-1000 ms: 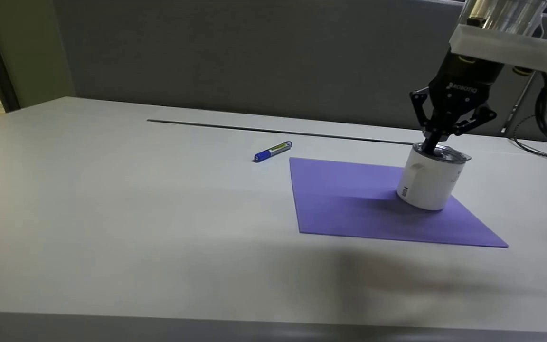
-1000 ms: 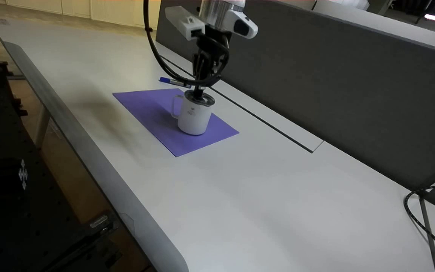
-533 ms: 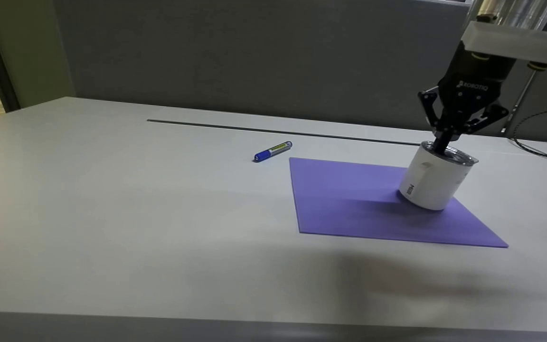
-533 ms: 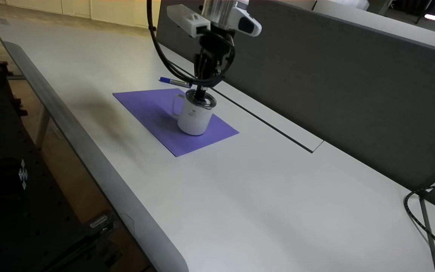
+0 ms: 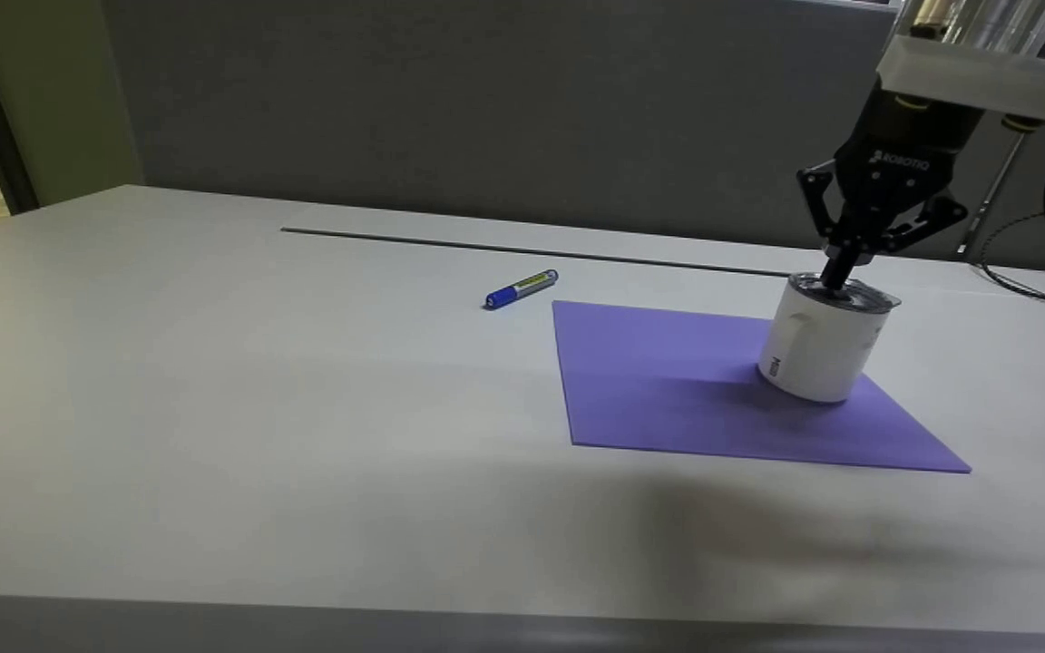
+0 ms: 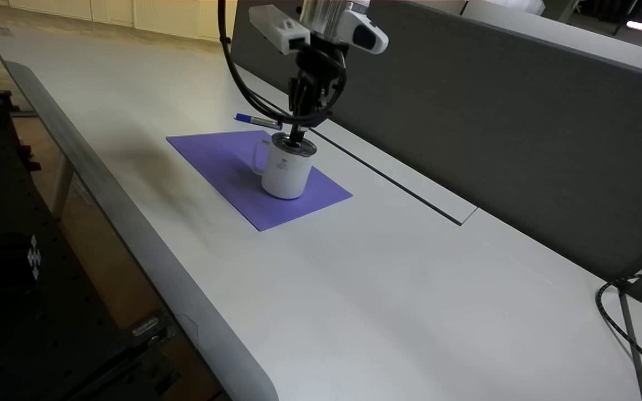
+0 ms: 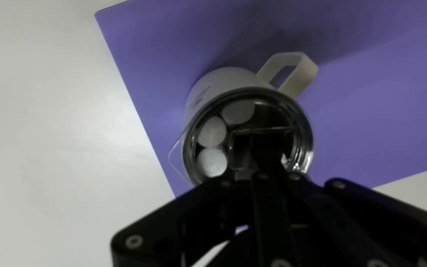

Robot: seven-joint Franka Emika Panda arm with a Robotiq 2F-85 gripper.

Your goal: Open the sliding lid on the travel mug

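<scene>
The white travel mug (image 5: 817,358) stands on a purple mat and shows in both exterior views (image 6: 285,175). In the wrist view its side (image 7: 217,83) and handle show. The round lid (image 7: 302,126) looks glossy and partly see-through, with a rectangular piece near its middle; it shows in both exterior views (image 5: 869,297) (image 6: 307,149). My gripper (image 5: 835,279) points down with its fingers together, tips inside the lid's rim (image 6: 297,135). In the wrist view the dark fingers (image 7: 267,148) cover part of the rectangular piece. I cannot tell whether the tips touch it.
The purple mat (image 5: 649,390) lies flat on the white table (image 5: 259,435). A blue marker (image 5: 522,288) lies beyond the mat. A dark grey panel (image 6: 494,117) stands along the table's back. A black cable (image 6: 625,328) lies at the table's far end.
Half a second ago the mug leaned with the gripper; now it has settled back to its stance of one second ago. My gripper has shifted across the lid and sits slightly higher, fingers still together.
</scene>
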